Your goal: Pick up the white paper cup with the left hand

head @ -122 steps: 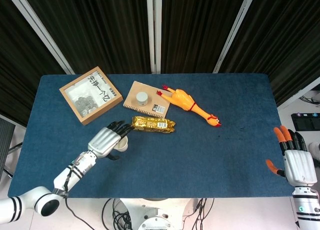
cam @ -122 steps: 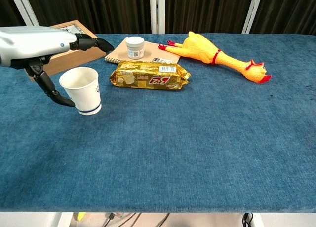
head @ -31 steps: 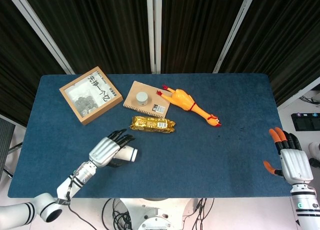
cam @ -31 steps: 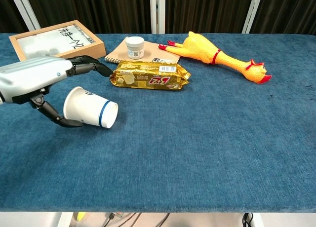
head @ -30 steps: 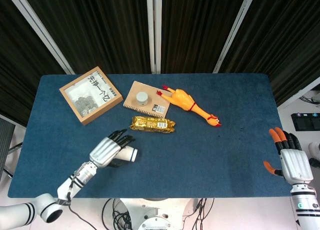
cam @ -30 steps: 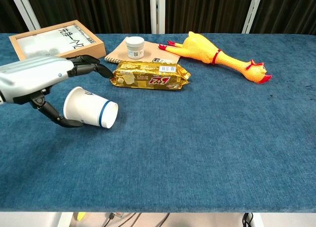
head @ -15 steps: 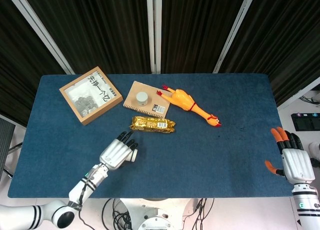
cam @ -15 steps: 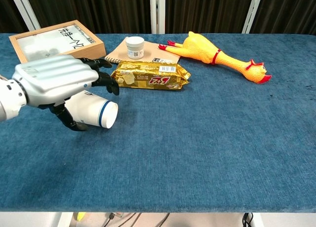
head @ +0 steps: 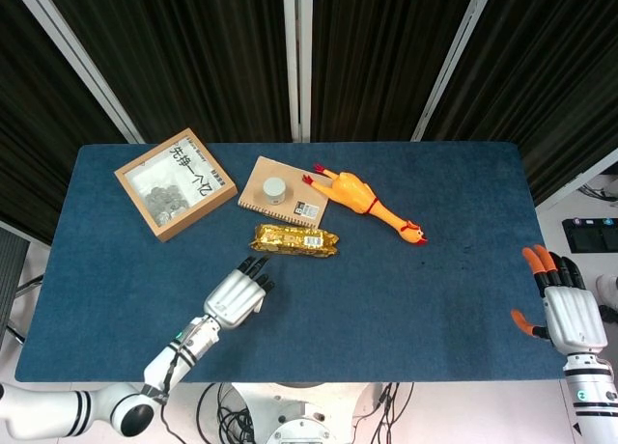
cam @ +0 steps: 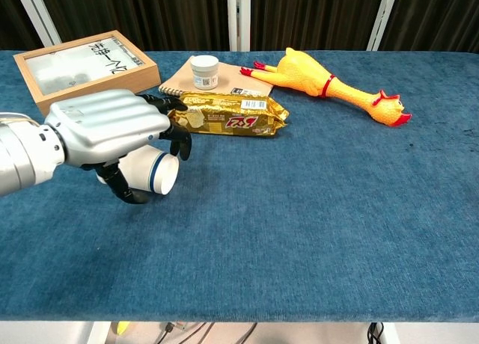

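- The cup (cam: 150,169) lies on its side on the table (cam: 314,232), its blue-banded end pointing toward 3 o'clock in the chest view.
- The left hand (cam: 112,127) is draped over the cup, fingers (cam: 178,137) curled down past its top and thumb (cam: 120,187) hooked under its near side. Whether the grip is closed I cannot tell.
- In the head view the left hand (head: 237,294) covers most of the cup.
- A gold snack pack (cam: 228,114) sits just at 1 o'clock from the cup.
- The right hand (head: 570,314) hovers off the table's 3 o'clock edge, fingers spread, holding nothing.
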